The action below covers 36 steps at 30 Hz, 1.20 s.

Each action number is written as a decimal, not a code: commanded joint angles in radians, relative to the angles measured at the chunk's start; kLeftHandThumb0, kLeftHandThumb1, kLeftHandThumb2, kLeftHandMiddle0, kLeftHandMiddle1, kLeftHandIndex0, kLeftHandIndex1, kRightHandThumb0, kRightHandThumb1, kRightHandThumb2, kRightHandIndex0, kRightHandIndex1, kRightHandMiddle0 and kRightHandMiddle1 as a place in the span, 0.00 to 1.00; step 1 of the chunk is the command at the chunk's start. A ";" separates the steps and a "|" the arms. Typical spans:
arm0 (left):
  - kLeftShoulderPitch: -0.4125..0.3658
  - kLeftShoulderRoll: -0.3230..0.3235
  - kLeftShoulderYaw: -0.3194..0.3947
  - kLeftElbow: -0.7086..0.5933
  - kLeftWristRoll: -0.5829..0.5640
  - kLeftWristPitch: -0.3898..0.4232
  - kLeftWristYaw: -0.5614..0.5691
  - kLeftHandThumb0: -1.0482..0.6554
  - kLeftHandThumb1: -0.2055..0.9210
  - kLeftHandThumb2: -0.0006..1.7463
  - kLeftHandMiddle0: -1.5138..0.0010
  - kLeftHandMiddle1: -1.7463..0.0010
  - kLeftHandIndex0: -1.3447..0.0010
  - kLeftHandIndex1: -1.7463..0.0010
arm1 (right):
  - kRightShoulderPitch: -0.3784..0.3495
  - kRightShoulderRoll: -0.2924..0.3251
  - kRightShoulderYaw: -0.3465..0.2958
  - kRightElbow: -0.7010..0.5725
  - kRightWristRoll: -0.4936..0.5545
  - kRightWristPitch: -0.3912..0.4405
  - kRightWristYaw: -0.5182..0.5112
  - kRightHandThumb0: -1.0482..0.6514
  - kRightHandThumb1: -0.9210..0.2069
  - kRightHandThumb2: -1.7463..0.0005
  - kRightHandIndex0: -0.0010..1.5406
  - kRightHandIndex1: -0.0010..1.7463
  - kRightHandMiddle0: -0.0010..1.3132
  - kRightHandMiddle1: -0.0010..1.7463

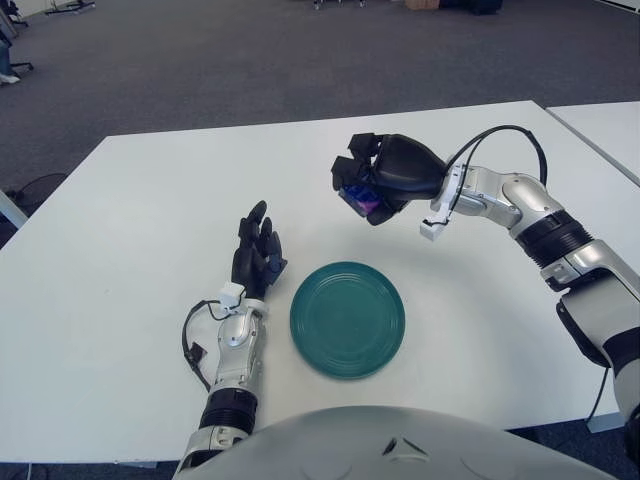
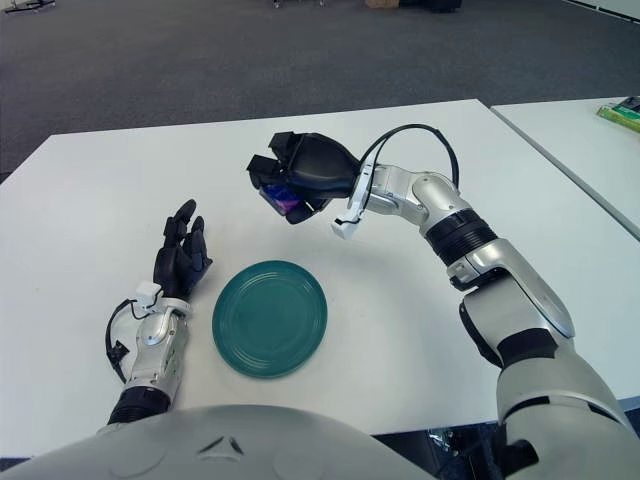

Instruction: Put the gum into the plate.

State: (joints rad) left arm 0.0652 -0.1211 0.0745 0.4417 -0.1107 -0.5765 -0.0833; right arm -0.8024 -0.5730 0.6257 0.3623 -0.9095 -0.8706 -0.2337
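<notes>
Small purple-blue gum pack (image 1: 360,198) clasped in right robot hand (image 1: 378,180) beyond green plate (image 1: 348,318), left robot hand (image 1: 257,252) fingers relaxed

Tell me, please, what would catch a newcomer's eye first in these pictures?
First the right hand, raised above the white table beyond the plate, its fingers closed on a small purple-and-blue gum pack. Next the round green plate, with nothing on it, near the table's front edge. The left hand shows just left of the plate, fingers extended.
</notes>
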 commanded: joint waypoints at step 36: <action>0.082 -0.049 0.032 0.143 -0.076 -0.010 -0.053 0.14 1.00 0.55 0.86 0.99 1.00 0.74 | 0.126 0.087 0.122 -0.106 -0.104 -0.203 0.282 0.38 0.26 0.48 0.71 1.00 0.29 1.00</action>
State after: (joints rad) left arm 0.0566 -0.1222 0.0869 0.4611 -0.1239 -0.6080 -0.1149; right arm -0.6921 -0.4903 0.7394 0.2640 -1.0110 -1.0904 0.0059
